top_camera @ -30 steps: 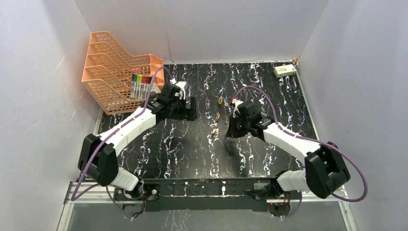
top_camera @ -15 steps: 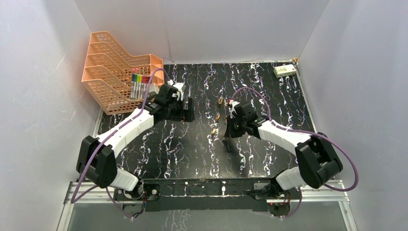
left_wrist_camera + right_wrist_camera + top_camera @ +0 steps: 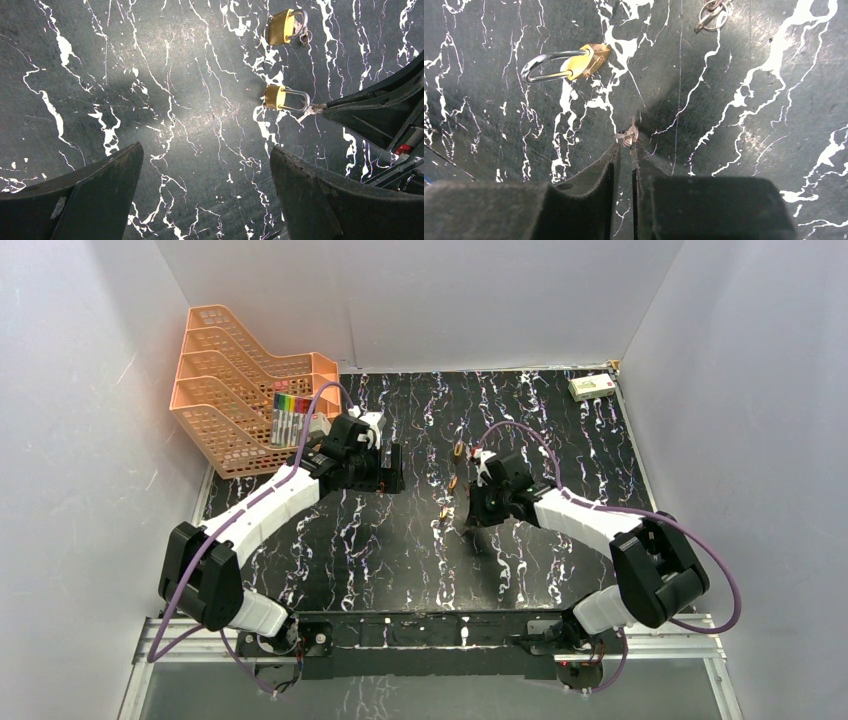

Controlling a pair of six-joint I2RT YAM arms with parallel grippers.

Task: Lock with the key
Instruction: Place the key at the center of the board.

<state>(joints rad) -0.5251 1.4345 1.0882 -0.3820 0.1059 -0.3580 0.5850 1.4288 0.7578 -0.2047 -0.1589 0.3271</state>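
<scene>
Key [image 3: 629, 135] and padlock [image 3: 585, 60] lie near each other around the middle of the black marbled desk [image 3: 380, 550], and the right arm is clearly the nearer one. In the right wrist view the right gripper [image 3: 626, 148] has its fingers almost together, with only a thin slit between them. The head of the small silver key sits right at their tips. Whether the key is pinched there or merely lies on the desk against the tips cannot be told.

The key's blade points straight ahead, away from the fingers. The padlock lies ahead and to the left of it, near but apart. Its long axis runs across the line of the fingers rather than along it. The shackle is out to the left and the brass body to the right, so the body's bottom end is the end closer to the key. The keyhole does not show, but the shackle looks closed. Blade and lock seem to stand roughly at a right angle, so the coming move likely calls for swinging the key leftward into line with the body's end.

The left gripper [image 3: 206, 152] hangs over the desk well to the left, fingers spread wide and holding nothing. Its camera shows two brass locks: a lower lock [image 3: 274, 97] with the key just beside its shackle, and an upper lock [image 3: 280, 27]. Whether the lower one is the same padlock cannot be told for certain.
</scene>
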